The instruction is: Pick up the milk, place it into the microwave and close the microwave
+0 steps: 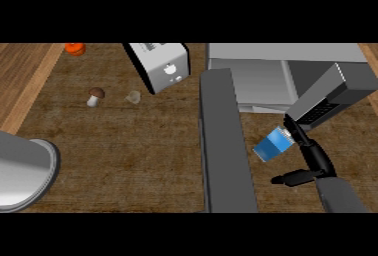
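Note:
The milk (272,145) is a small blue carton with a white top. It is tilted, just right of the microwave's open door (225,145), a long dark grey slab seen edge-on. My right hand (314,159) comes in from the lower right. Its fingers (297,131) run up the carton's right side and the thumb (286,179) sticks out below it, so the hand does not hold the carton yet. The grey microwave (255,75) stands at the top right with its opening facing the carton. My left hand is not in view.
A grey block with a dark face (332,95) slants across the microwave's right front. A silver toaster (164,67), a mushroom (95,96), a pale small object (133,97) and an orange thing (74,48) lie at the upper left. A grey round vessel (26,170) sits at the left edge.

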Robot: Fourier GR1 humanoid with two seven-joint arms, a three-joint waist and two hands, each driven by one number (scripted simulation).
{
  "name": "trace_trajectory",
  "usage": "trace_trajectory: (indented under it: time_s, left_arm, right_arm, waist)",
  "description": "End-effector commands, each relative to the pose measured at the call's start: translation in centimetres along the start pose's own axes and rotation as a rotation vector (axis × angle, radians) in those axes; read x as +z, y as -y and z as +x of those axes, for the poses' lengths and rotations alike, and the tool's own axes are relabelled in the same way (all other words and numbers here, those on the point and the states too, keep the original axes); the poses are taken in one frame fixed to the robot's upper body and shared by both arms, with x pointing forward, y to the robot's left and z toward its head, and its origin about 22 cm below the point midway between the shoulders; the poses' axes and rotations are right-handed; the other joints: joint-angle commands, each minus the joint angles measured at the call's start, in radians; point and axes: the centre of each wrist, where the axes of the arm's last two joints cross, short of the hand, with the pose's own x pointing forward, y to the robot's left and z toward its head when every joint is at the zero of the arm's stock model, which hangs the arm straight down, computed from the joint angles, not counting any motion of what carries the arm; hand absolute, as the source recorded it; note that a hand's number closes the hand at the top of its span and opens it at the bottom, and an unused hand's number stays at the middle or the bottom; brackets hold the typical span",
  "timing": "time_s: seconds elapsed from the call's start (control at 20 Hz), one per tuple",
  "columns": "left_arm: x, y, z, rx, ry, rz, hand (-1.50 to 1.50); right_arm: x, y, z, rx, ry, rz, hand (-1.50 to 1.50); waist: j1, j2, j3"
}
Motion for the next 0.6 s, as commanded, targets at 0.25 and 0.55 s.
trace_trajectory:
  time_s: [0.25,0.55]
  left_arm:
    - [-0.3,0.2,1.4,0.042,0.060,-0.044,-1.50]
    - [0.9,0.9,2.2,0.062,0.060,-0.061,-1.50]
  right_arm:
    - [-0.4,-3.6,-1.7,-0.109,0.025,-0.003,-1.50]
    - [-1.6,-2.0,-1.1,-0.156,0.031,0.054,1.50]
  waist:
    - [0.010,0.008,0.002]
    - [0.014,0.004,0.002]
